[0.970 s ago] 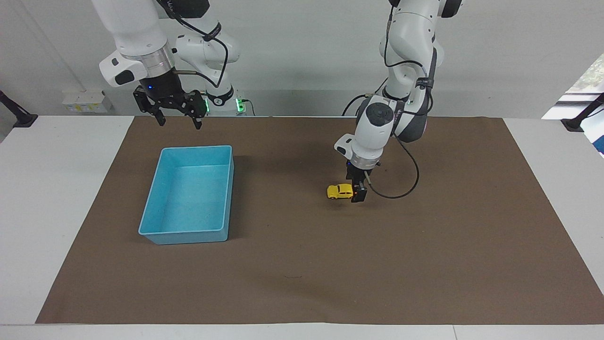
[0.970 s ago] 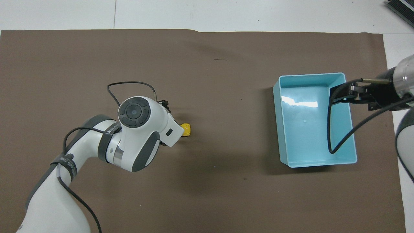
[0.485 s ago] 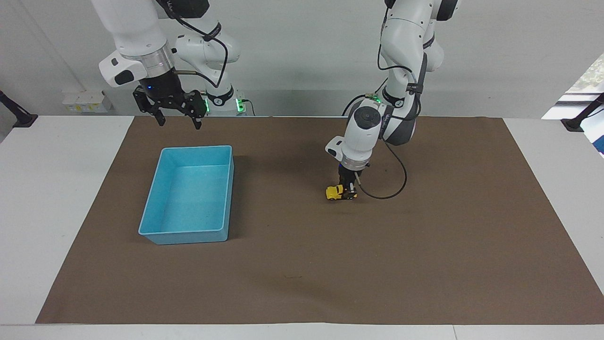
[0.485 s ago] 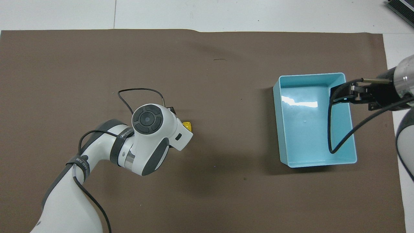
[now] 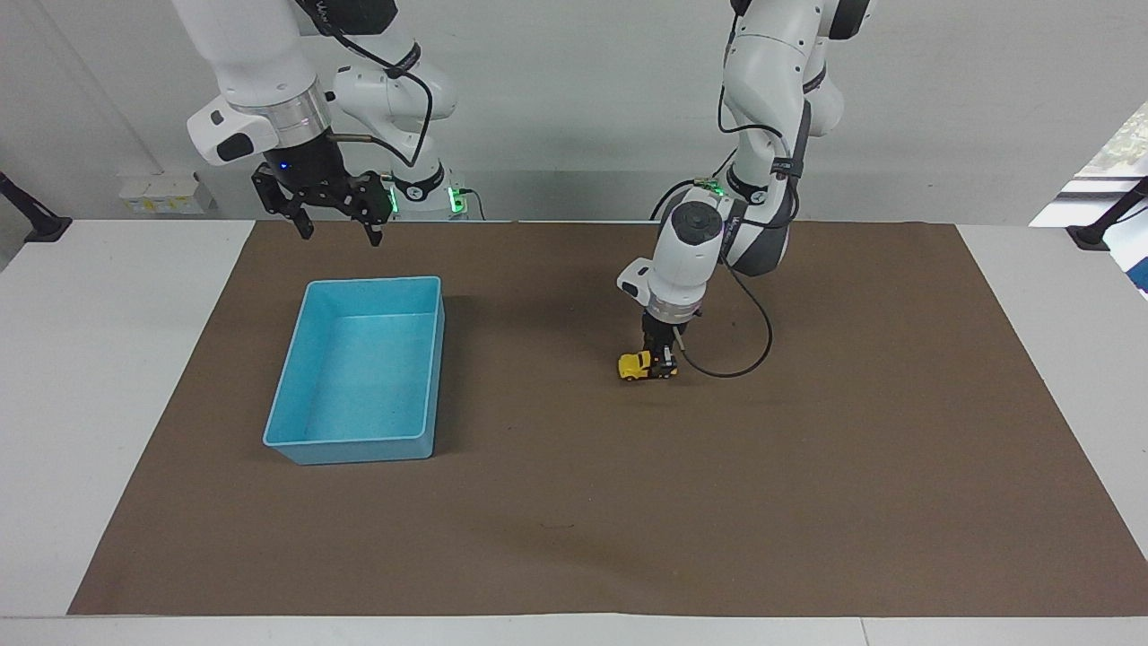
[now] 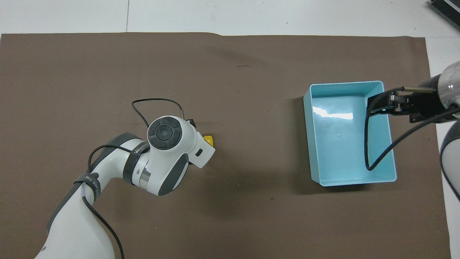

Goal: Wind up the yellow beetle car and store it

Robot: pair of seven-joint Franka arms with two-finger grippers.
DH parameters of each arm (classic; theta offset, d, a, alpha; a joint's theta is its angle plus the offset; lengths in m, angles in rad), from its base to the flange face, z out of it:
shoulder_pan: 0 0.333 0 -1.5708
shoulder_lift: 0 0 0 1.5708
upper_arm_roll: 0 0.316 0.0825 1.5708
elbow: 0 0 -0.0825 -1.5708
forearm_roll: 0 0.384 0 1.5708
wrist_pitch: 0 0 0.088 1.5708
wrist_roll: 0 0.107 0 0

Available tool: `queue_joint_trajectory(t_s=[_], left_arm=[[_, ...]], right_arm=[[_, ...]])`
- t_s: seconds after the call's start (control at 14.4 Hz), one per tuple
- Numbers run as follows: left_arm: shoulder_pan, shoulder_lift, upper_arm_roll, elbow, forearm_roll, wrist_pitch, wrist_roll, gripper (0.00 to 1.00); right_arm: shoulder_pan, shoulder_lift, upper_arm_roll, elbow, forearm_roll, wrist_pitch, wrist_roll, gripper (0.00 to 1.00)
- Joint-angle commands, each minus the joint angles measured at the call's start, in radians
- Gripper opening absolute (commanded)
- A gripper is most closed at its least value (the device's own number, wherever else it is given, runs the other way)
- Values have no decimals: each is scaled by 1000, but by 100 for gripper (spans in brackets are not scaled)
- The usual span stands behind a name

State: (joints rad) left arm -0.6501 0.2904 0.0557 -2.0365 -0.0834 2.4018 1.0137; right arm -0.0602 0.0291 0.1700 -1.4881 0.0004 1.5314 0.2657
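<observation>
Change: the left gripper (image 5: 662,362) has slid along the yellow beetle car (image 5: 636,365) from its tail end to its middle and has clamped shut on the body, where a moment ago its fingers stood apart.
Meaning: the grasp looks made (a judgement), so the wind-up pull along the mat seems the step in hand; storing is not yet begun.
Car: on the brown mat (image 5: 574,502), wheels down, well apart from the blue bin (image 5: 430,377), toward the left arm's end of the table; in the overhead view only its yellow nose shows past the wrist.
Right gripper: the right gripper (image 5: 334,224) hangs in the air over the bin, fingers spread wide, holding nothing; this arm waits.
Bin: empty, its long sides running away from the robots.
Surface: the mat covers most of a white table (image 5: 108,359) around the bin.
Room: pale grey wall above the bin; a bright window corner past the left arm's end.
</observation>
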Motion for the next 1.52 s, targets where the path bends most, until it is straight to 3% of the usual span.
queue_joint_trajectory(t_s=[0.0, 1.46], left_arm=[[-8, -17, 26, -33, -15, 16, 72, 0], [282, -31, 32, -108, -12, -12, 341, 0]], right_arm=[[-17, -14, 3, -9, 29, 1, 10, 100], [-17, -14, 3, -9, 29, -10, 10, 100]])
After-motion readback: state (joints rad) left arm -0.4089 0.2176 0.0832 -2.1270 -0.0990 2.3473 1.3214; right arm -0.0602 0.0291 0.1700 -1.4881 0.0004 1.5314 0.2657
